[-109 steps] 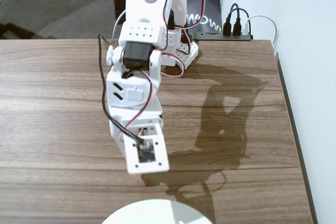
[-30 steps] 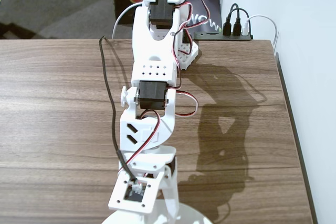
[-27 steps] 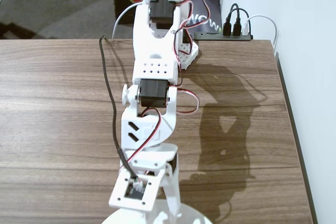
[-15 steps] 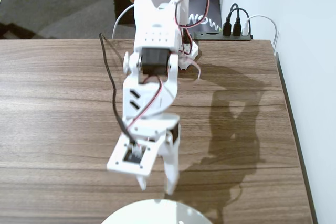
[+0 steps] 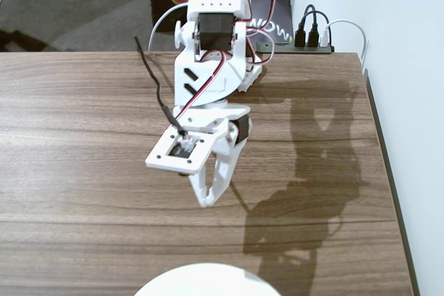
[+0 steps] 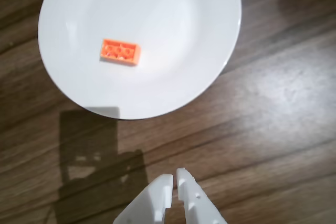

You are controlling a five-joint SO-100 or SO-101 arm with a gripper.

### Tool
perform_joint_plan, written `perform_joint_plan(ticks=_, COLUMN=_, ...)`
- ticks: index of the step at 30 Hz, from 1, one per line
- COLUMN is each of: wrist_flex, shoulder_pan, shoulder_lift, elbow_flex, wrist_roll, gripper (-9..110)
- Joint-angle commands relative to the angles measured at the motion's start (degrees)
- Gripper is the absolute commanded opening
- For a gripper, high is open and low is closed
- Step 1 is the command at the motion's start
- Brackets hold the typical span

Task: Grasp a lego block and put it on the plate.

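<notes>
In the wrist view the orange lego block (image 6: pixel 120 52) lies flat on the white plate (image 6: pixel 173 82), left of the plate's middle, hollow underside up. My gripper (image 6: pixel 175 177) enters from the bottom edge, shut and empty, over bare wood well clear of the plate's rim. The fixed view shows the white arm raised over the table's middle, with the gripper (image 5: pixel 207 199) pointing down and toward the camera. Only the plate's far rim (image 5: pixel 201 272) shows at the bottom edge there; the block is out of that view.
A wood-grain table (image 5: pixel 69 136) fills both views. A black power strip with plugs (image 5: pixel 309 39) sits behind the table's back right corner beside a white wall (image 5: pixel 409 67). A black cable (image 5: pixel 149 74) runs along the arm.
The arm has pulled up and back from the plate toward its base. The gripper, low over the plate a second ago, now hangs above bare table with its jaws shut.
</notes>
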Motion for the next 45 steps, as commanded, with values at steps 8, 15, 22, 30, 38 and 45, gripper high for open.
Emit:
perform_joint_plan(ticks=8, wrist_flex=-3.4, shoulder_pan=-1.1, shoulder_lift=17.4, elbow_flex=15.3, wrist_roll=20.9, gripper=1)
perform_joint_plan(ticks=15, wrist_flex=-2.7, shoulder_pan=-0.6, shoulder_lift=31.2, elbow_flex=27.8, wrist_roll=30.2, gripper=1)
perform_joint_plan(ticks=22, wrist_flex=-2.7, shoulder_pan=-1.7, shoulder_lift=42.3, elbow_flex=39.2, wrist_roll=43.0, gripper=1)
perform_joint_plan(ticks=30, wrist_flex=2.8, shoulder_pan=0.9, shoulder_lift=51.4, elbow_flex=46.7, wrist_roll=51.9, gripper=0)
perform_joint_plan(ticks=38, wrist_flex=7.5, shoulder_pan=2.5, shoulder_lift=63.1, elbow_flex=55.6, wrist_roll=55.0, gripper=0)
perform_joint_plan(ticks=45, wrist_flex=11.3, shoulder_pan=2.5, shoulder_lift=70.8, elbow_flex=61.0, wrist_roll=57.2, gripper=1)
